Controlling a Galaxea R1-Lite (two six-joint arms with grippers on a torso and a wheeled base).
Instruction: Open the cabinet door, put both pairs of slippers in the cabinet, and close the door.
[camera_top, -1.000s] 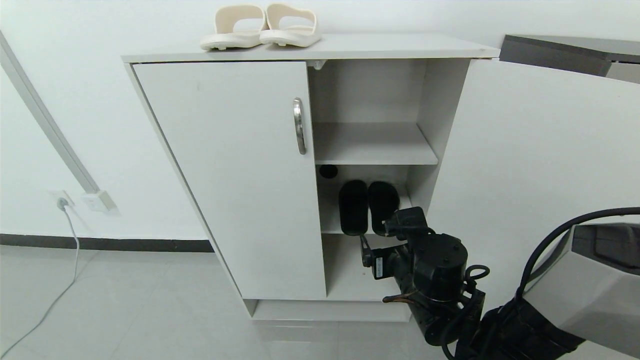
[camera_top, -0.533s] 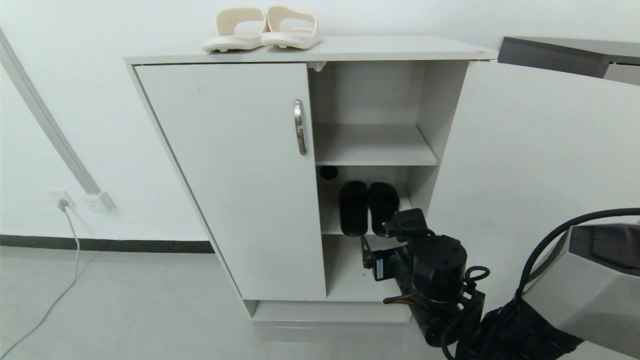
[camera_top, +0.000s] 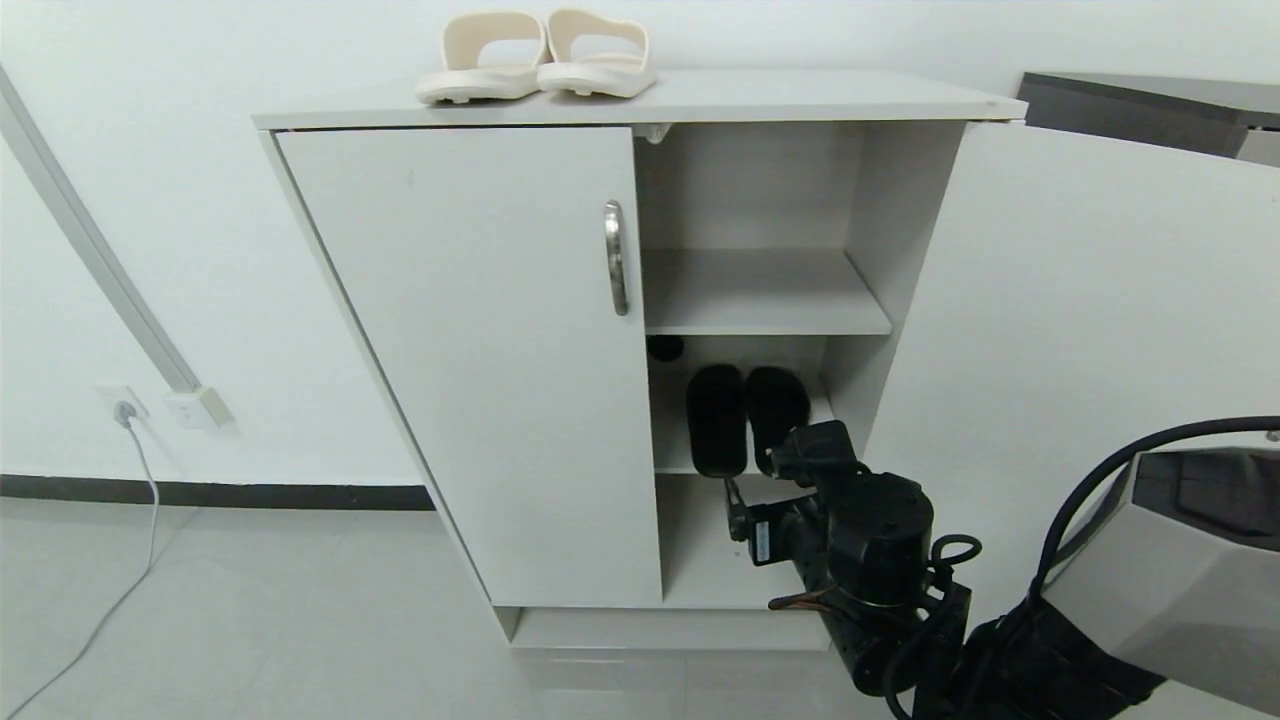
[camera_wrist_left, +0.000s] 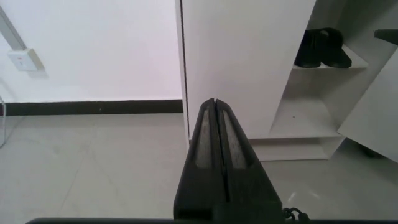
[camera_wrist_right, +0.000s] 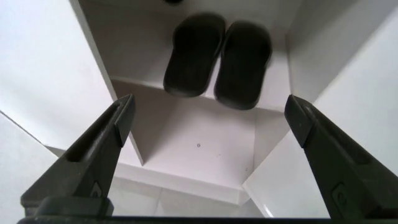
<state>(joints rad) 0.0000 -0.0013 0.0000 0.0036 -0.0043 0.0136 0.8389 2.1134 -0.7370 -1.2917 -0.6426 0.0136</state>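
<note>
A white cabinet (camera_top: 640, 98) stands with its right door (camera_top: 1080, 330) swung open and its left door (camera_top: 470, 350) shut. A beige pair of slippers (camera_top: 540, 58) lies on the cabinet top. A black pair of slippers (camera_top: 745, 418) (camera_wrist_right: 217, 59) (camera_wrist_left: 323, 50) rests side by side on the middle shelf. My right gripper (camera_wrist_right: 209, 106) is open, just in front of and slightly below the black pair, holding nothing. My left gripper (camera_wrist_left: 214, 102) is shut on nothing, low over the floor in front of the left door.
The open door leaf stands close on the right of my right arm (camera_top: 870, 540). An upper shelf (camera_top: 760, 295) and a bottom compartment (camera_top: 700, 550) lie above and below the black pair. A wall socket with a cable (camera_top: 125, 408) is at the left. A grey unit (camera_top: 1140, 105) sits behind the door.
The whole head picture has shifted slightly to the right, so the camera moved. The right gripper stays open before the black slippers; nothing was taken or let go.
</note>
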